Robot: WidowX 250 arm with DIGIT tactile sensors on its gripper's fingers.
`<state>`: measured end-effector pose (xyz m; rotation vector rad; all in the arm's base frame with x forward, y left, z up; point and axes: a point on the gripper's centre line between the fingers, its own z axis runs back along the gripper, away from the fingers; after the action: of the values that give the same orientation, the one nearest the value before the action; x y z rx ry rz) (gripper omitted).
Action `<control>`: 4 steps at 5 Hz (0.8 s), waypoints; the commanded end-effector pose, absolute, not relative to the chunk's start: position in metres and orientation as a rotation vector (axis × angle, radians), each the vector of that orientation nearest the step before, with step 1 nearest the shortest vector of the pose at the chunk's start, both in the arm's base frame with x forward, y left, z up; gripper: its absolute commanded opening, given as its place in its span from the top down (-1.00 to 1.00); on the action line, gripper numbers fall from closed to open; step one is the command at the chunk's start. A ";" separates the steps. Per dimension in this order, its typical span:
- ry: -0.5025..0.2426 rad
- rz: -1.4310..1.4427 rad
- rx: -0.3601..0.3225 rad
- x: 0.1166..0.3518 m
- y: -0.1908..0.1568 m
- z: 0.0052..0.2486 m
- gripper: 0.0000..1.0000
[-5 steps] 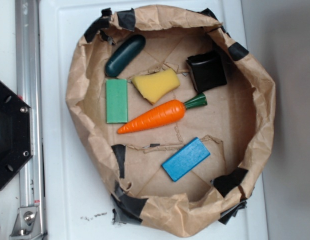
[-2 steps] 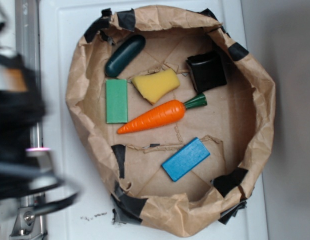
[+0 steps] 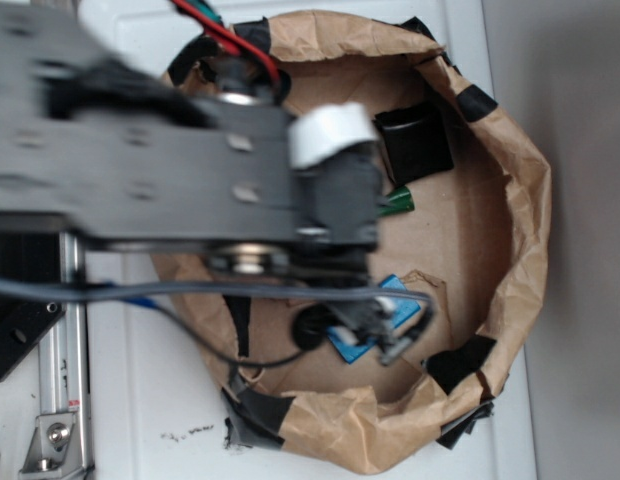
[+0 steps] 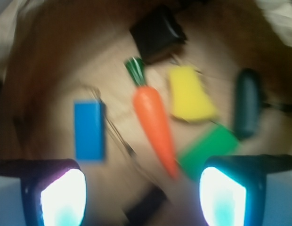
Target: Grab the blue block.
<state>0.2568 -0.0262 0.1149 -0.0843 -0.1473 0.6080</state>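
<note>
— Lining up over the flat bright blue rectangular block [image 4: 90,130] comes first: it lies on the floor of the crumpled brown paper basin [image 3: 510,200], apart from the orange toy carrot [image 4: 154,126] beside it.

— And the fingers [image 4: 63,197]?

— Spread wide and empty, with the block ahead of the left one, not between them. The robot should shift sideways until the block sits centred, span its narrow width, then descend.

— Any risk?

— Probably snagging the paper wall or nudging the carrot.
</note>
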 end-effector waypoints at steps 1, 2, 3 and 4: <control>-0.181 0.615 -0.033 0.325 -0.058 0.060 -1.00; -0.121 0.509 -0.005 0.311 -0.082 0.040 -1.00; -0.070 0.457 0.006 0.287 -0.089 0.022 -1.00; -0.037 0.470 0.015 0.274 -0.086 0.008 1.00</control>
<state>0.2878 -0.0823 0.0138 -0.0002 -0.0642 0.5111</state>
